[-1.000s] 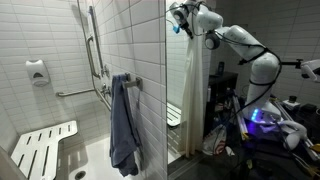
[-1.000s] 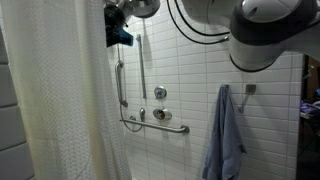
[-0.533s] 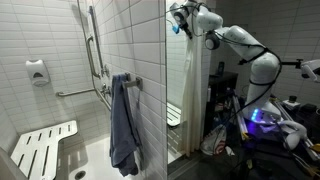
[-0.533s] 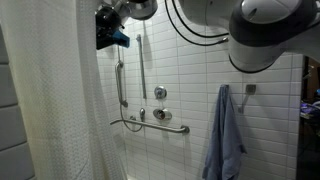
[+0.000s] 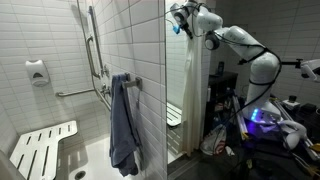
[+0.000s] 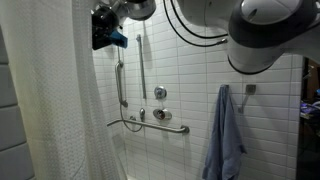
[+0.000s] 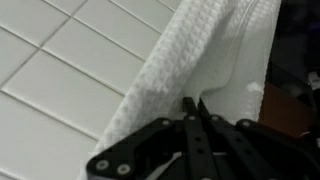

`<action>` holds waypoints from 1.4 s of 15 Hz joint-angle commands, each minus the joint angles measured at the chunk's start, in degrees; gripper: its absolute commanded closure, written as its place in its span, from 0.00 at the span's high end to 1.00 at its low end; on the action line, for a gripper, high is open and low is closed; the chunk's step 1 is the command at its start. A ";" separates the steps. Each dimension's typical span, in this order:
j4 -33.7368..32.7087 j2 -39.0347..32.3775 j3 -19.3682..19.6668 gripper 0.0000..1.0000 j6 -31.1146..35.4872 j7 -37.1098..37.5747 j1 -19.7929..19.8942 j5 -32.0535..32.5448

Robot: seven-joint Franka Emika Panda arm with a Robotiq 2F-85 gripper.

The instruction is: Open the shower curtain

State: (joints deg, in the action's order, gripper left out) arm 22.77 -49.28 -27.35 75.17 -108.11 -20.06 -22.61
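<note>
The shower curtain (image 6: 50, 100) is a tall off-white sheet filling the left side of an exterior view. It also hangs as a bunched white strip (image 5: 192, 90) behind the tiled wall edge. In the wrist view it is a white waffle-textured cloth (image 7: 190, 60) against the tiles. My gripper (image 6: 105, 35) is high up at the curtain's free edge near the rail, and it also shows at the top of the strip (image 5: 180, 25). Seen from the wrist, the black fingers (image 7: 193, 103) are pressed together with their tips at the curtain's fold.
A blue-grey towel (image 5: 124, 125) hangs on a wall hook (image 6: 225, 135). Metal grab bars (image 6: 150, 125) and a valve sit on the tiled wall. A slatted white shower seat (image 5: 45, 145) is folded down low. Cluttered equipment (image 5: 260, 130) stands by the robot base.
In an exterior view my gripper and the curtain's free edge have shifted left together, uncovering more tiled wall. From the other camera almost nothing differs.
</note>
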 commanded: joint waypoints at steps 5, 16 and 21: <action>5.01 -0.34 1.28 0.01 -0.85 -2.05 -1.19 2.80; -1.96 -0.54 1.45 0.02 -2.32 0.32 -1.50 -0.70; -1.98 -0.57 1.46 0.02 -2.33 0.33 -1.51 -0.70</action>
State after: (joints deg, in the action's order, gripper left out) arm 20.51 -50.09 -26.66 72.85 -107.65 -21.51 -22.61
